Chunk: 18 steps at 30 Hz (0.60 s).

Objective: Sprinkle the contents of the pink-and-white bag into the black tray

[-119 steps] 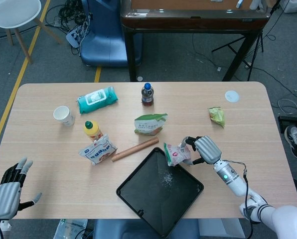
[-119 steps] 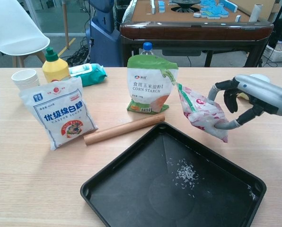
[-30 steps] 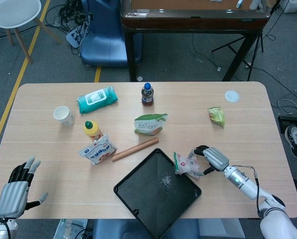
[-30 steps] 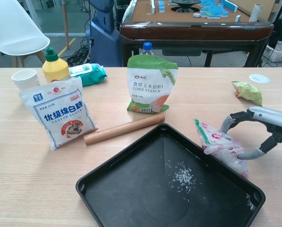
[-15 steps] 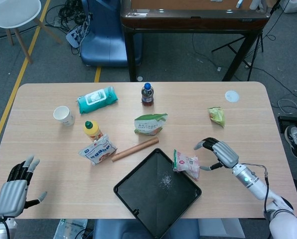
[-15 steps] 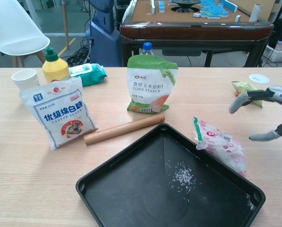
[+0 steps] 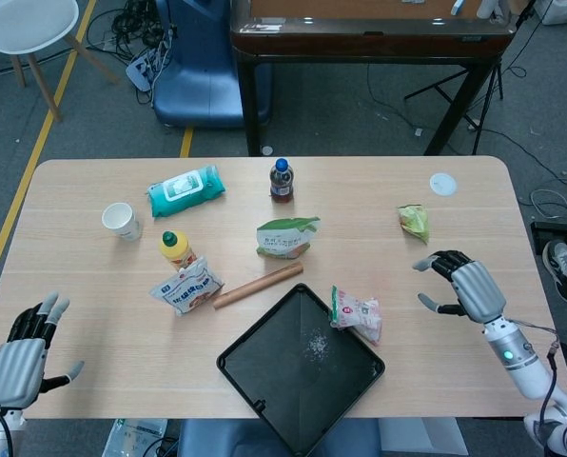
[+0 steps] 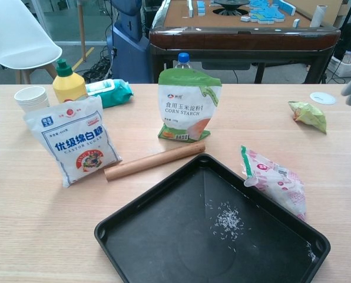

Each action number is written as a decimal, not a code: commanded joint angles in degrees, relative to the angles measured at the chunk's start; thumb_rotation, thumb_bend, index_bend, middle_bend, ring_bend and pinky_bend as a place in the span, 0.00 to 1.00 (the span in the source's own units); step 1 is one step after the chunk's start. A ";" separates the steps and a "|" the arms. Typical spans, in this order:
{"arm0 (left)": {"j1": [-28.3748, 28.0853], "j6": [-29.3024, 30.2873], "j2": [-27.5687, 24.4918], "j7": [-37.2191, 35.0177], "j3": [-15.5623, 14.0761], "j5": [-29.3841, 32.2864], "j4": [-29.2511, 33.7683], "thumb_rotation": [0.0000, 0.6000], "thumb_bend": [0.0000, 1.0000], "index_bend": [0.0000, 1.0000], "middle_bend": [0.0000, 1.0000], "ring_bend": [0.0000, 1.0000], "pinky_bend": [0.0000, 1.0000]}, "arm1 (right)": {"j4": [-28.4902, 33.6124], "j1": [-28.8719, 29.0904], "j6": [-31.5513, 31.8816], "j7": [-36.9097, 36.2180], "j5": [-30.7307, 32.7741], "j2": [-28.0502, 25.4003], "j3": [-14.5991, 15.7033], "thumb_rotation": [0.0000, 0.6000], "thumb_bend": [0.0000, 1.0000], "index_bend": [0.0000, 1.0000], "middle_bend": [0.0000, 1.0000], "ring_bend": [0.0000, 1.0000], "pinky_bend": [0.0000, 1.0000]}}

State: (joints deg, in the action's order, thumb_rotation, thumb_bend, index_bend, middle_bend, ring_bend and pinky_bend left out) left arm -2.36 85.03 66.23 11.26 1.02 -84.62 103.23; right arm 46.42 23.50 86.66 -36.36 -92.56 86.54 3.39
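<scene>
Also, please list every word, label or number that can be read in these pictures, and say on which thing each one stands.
"CORN STARCH", under a line of Chinese characters: on the green-and-white pouch.
"CASTOR SUGAR", under large Chinese characters: on the white-and-blue bag.
Pink-and-white bag: print too small to read.
Teal wipes pack: label too blurred to read.
Yellow bottle, small bottle, paper cup, green packet: no text can be read.

A robotics lab or test room: grey floor with yellow tape [image 7: 48, 124], tangled cables [image 7: 136, 38], a mahjong table [image 8: 243, 20], and a staged wooden table [image 7: 360, 200]
</scene>
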 commanded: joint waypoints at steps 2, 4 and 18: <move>-0.08 -0.07 -0.25 -0.90 0.08 0.08 -0.58 1.00 0.18 0.08 0.01 0.00 0.03 | 17.27 -5.32 0.55 16.42 5.08 -11.35 -1.97 1.00 0.28 0.36 0.42 0.30 0.29; -0.10 -0.16 -0.32 -1.23 -0.01 0.04 -0.74 1.00 0.18 0.08 0.01 0.00 0.03 | 21.22 -6.70 0.96 18.82 6.12 -13.63 -2.18 1.00 0.28 0.36 0.42 0.30 0.29; 0.42 1.38 -0.49 -3.22 -0.45 -1.69 -1.22 1.00 0.18 0.08 0.01 0.00 0.03 | 34.58 -14.82 3.01 26.18 9.35 -21.93 -2.09 1.00 0.28 0.38 0.42 0.30 0.29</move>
State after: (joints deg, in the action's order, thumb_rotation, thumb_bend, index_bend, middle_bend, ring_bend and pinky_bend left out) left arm -1.96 86.31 65.71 8.13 0.57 -86.21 102.07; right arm 80.64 9.01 89.91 -10.47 -83.43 64.92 1.25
